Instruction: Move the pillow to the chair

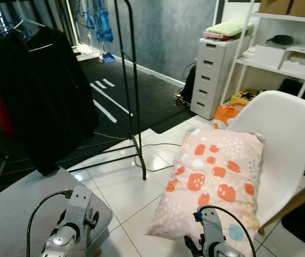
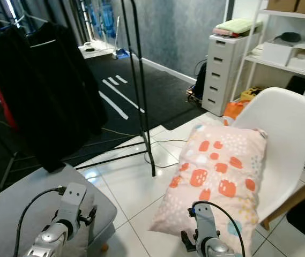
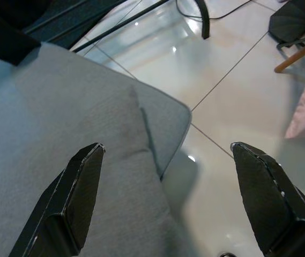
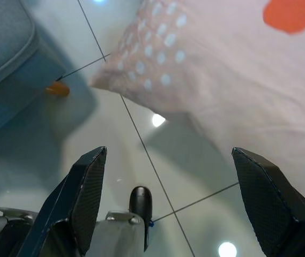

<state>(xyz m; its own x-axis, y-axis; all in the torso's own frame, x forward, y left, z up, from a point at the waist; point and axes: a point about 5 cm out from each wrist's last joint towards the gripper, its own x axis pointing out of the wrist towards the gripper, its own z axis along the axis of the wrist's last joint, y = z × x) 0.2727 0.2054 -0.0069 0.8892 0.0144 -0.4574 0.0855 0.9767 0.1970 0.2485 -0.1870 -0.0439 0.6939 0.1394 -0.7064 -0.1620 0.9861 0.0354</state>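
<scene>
Pillow, pale pink soft fabric with orange-red blotches and small white dots (image 1: pixel 211 182): leans on the white moulded plastic chair with wooden legs (image 1: pixel 286 134) at right, its upper end against the seat and backrest, its lower near corner hanging out over the glossy white tiled floor (image 1: pixel 125 187). Long axis runs from far-right, high, to near-left, low. Surface looks plump and yielding, lightly creased.

Right gripper (image 4: pixel 168 203): two long black fingers spread wide apart, holding nothing, pointed down at the floor just below the pillow's lower corner. The pillow lies directly ahead of and above it, near but not touching. This arm is the nearer one by a clear margin. Judgement: the pillow appears already delivered, though it sits partly off the seat and could slide.

Left gripper (image 3: pixel 168 198): fingers likewise wide apart and empty, poised above the rounded corner of a grey woven-fabric cushioned seat (image 1: pixel 23 214) at near left, well apart from the pillow.

Surroundings: black metal clothes rail (image 1: pixel 133 96) with a dark hanging garment (image 1: pixel 45 91) at far left; dark carpet with white stripes beyond; white drawer unit (image 1: pixel 216 75) topped with folded towels and white open shelving (image 1: pixel 281 53) at far right.
</scene>
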